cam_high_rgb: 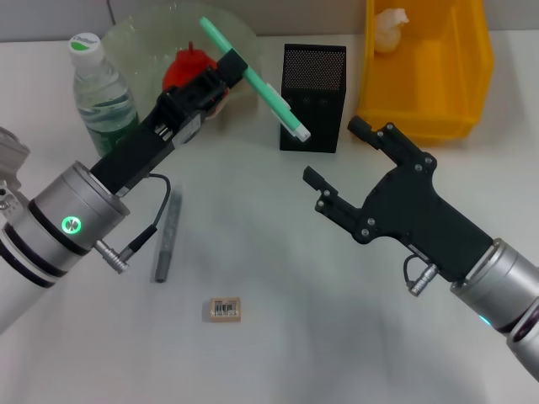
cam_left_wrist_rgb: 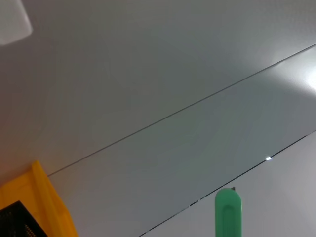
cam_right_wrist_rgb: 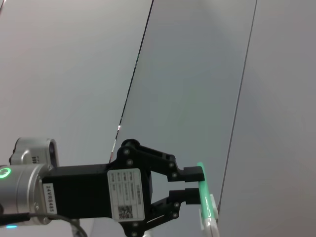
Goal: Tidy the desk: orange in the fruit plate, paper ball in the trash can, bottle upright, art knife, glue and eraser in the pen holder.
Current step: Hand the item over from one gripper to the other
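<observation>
Head view: barcode sticker on eraser (cam_high_rgb: 225,309)

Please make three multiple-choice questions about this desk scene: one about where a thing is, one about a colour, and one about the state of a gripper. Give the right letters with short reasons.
1. Where is the paper ball?
A. on the desk
B. in the yellow trash can
C. in the pen holder

2. What colour is the art knife?
A. green
B. red
C. black

3. What is the state of the left gripper?
A. open above the eraser
B. shut on the bottle
C. shut on the art knife

Answers: 1 B, the white wad lies inside the bin. 2 A, its body is mint green. 3 C, the right wrist view shows its fingers clamping the knife.
</observation>
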Controlling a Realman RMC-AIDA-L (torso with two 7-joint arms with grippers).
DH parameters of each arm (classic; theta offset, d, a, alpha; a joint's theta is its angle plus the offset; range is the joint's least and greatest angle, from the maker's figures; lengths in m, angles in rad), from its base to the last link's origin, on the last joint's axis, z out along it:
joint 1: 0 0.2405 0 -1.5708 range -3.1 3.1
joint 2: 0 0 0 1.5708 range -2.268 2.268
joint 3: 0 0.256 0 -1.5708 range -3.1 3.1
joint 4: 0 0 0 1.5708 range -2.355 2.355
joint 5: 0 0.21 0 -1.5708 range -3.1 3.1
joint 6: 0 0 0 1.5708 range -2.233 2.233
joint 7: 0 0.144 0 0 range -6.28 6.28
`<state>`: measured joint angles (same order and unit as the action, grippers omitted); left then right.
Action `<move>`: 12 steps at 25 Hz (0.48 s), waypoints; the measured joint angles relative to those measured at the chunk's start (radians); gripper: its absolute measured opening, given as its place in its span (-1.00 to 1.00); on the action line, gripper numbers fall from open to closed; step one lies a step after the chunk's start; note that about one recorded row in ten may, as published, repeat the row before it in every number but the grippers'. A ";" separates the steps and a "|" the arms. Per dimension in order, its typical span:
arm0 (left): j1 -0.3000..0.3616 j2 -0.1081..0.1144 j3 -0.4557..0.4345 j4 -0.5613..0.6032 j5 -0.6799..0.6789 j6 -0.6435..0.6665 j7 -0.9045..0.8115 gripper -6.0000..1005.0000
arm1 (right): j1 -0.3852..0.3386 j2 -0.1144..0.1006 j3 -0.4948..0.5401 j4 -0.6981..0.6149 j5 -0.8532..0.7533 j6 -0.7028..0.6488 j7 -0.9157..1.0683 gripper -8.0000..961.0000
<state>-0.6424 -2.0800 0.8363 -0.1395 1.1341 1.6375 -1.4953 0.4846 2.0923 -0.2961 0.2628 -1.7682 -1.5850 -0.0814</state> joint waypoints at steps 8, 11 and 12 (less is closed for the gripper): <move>-0.001 0.000 0.000 -0.015 0.002 0.000 0.001 -0.62 | 0.030 0.000 0.013 0.017 -0.004 0.011 -0.001 0.35; -0.001 0.000 0.000 -0.015 0.002 -0.001 0.001 -0.62 | 0.039 0.000 0.012 0.022 -0.004 0.012 -0.001 0.34; -0.001 0.000 0.000 -0.015 0.003 -0.002 0.001 -0.62 | 0.042 0.000 0.012 0.022 -0.004 0.013 -0.001 0.34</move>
<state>-0.6430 -2.0800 0.8360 -0.1547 1.1366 1.6359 -1.4940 0.5269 2.0923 -0.2838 0.2852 -1.7725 -1.5721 -0.0822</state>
